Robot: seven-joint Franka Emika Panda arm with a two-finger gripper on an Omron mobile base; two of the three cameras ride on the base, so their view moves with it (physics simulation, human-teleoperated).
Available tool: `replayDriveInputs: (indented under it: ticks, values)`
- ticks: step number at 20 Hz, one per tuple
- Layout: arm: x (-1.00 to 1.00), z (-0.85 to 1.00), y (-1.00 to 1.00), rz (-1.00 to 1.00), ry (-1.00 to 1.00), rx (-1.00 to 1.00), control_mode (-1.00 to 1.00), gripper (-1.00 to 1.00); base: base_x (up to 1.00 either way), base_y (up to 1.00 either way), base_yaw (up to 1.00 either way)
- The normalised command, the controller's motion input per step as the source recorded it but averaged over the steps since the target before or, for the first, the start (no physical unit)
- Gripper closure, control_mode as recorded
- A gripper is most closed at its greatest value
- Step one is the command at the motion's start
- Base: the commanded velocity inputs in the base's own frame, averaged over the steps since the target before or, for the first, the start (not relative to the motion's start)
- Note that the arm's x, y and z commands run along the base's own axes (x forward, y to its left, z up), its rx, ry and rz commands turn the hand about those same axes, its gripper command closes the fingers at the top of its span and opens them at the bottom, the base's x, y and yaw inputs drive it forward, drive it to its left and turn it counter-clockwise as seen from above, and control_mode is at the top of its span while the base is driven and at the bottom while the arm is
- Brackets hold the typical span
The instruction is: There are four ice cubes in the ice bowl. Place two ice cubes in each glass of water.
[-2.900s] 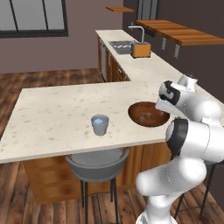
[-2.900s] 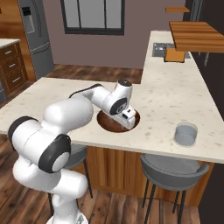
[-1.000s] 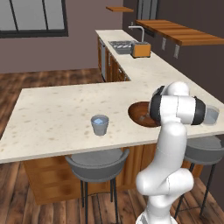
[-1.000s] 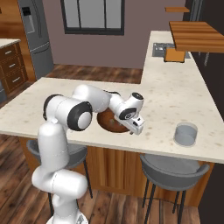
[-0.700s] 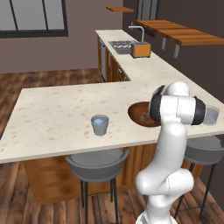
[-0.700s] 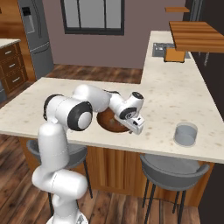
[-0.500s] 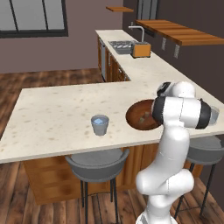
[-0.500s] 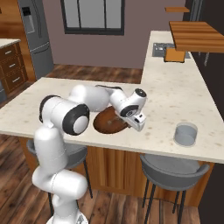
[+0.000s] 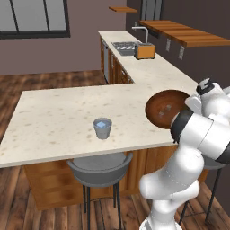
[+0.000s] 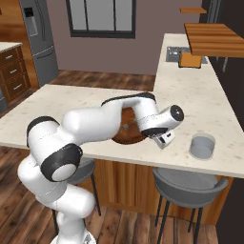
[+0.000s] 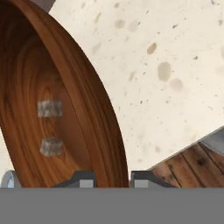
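Two ice cubes (image 11: 50,127) show as pale grey lumps stuck to the inside of the ice bowl (image 11: 52,113), maybe more, hard to count. Bowl is tipped up steeply off the worktop (image 9: 67,121) at its front right edge, rim pinched between the fingers (image 11: 83,178); gripper (image 10: 163,138) sits at the bowl's near rim. One glass of water (image 9: 103,128) stands near the front edge, well apart from the bowl; the other glass (image 10: 202,146) is near the front edge on the far side of the arm. Step looks like a grab of the whole bowl, not a cube. One cube in the left glass already. Next move likely: set bowl flat, release, pick single cube, carry to a glass.
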Motion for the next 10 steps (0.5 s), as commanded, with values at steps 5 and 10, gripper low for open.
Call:
replayDriveInputs:
  ticks: [5,10]
  values:
    - [-0.21,0.03,-0.07,-0.07,0.00,0.09,-1.00,1.00,0.00,0.00,0.00]
    - [-0.31,0.02,0.05,-0.10,0.06,0.34,-1.00,1.00,0.00,0.00,0.00]
